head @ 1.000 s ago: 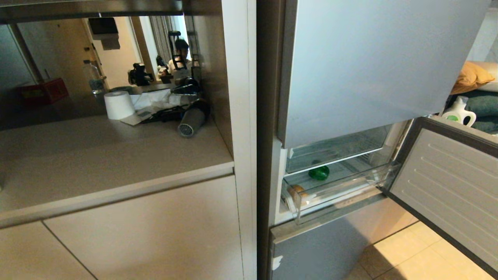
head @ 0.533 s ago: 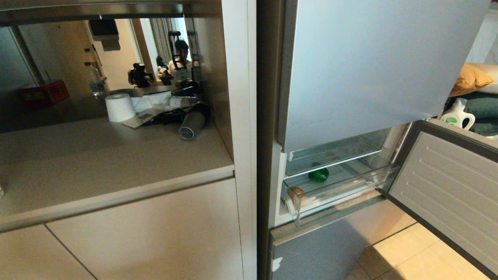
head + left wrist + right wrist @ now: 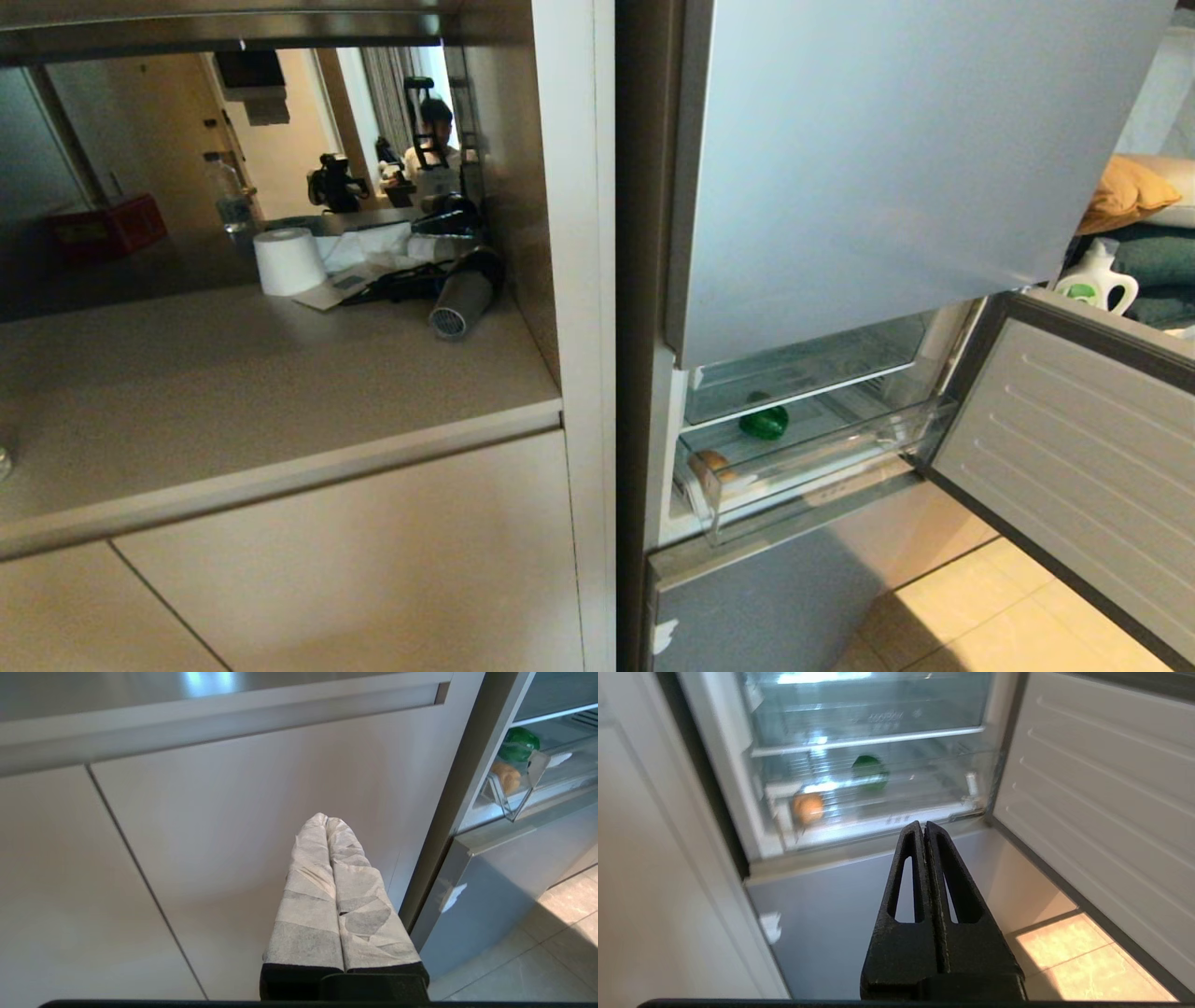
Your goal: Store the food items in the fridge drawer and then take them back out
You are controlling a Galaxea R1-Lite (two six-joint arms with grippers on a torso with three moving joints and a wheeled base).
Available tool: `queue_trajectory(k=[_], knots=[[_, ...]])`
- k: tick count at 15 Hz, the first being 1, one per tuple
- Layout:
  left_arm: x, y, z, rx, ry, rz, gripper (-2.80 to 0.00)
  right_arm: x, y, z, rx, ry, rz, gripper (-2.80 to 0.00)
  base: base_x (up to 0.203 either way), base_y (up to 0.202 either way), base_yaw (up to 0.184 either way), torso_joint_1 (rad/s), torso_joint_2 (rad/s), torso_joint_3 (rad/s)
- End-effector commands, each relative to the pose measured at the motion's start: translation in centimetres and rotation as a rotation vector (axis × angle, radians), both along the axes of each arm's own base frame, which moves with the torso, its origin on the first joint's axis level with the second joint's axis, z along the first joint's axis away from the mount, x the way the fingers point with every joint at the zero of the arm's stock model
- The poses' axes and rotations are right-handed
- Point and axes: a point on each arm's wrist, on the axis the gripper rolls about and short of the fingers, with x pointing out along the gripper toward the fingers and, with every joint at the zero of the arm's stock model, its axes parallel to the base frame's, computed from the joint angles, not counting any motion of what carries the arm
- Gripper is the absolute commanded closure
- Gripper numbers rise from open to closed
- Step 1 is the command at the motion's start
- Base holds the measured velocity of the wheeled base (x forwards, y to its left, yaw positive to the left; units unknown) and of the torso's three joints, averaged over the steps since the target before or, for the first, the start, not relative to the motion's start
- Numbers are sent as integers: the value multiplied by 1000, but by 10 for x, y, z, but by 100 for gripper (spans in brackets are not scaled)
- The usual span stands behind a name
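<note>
home kitchen, lived in.

built-in beige cabinets (image 3: 355, 560) under a matching counter (image 3: 233, 373), beside a tall silver fridge (image 3: 868, 168) with its middle door (image 3: 1074, 448) swung open onto clear glass shelves and a clear bin (image 3: 803, 457). inside, a green pepper (image 3: 764, 422) and a tan potato (image 3: 711, 462). on the counter, household clutter: a white paper roll (image 3: 288, 260), crumpled paper (image 3: 373, 245), a grey hair dryer (image 3: 459, 301). cream floor tiles (image 3: 990, 616) below. past the fridge, a white detergent bottle (image 3: 1100, 278) with a green label, folded towels (image 3: 1153, 257) and a yellow cushion (image 3: 1125, 191). mirrored back wall (image 3: 140, 177) reflecting a hallway and a person seated far off.
</note>
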Motion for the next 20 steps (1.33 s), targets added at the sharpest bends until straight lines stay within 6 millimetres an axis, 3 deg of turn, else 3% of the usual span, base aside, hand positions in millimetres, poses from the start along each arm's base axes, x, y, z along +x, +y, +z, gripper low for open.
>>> queue_trajectory(k=[1,9,16,18,20], knots=[[0,0,0,0,0,0,0,2,0,-8,15,30,-12,0,130,0,-3,-2,-12,0],[0,0,0,0,0,0,0,2,0,-8,20,29,-13,0,192,0,1,6,0,2],[0,0,0,0,0,0,0,2,0,-8,19,27,-17,0,9,0,0,2,2,-1],[0,0,0,-1,0,0,0,-1,0,2,19,17,-25,0,0,0,0,0,0,0],[0,0,0,-2,0,0,0,-4,0,34,43,71,-21,0,0,0,0,0,0,0]])
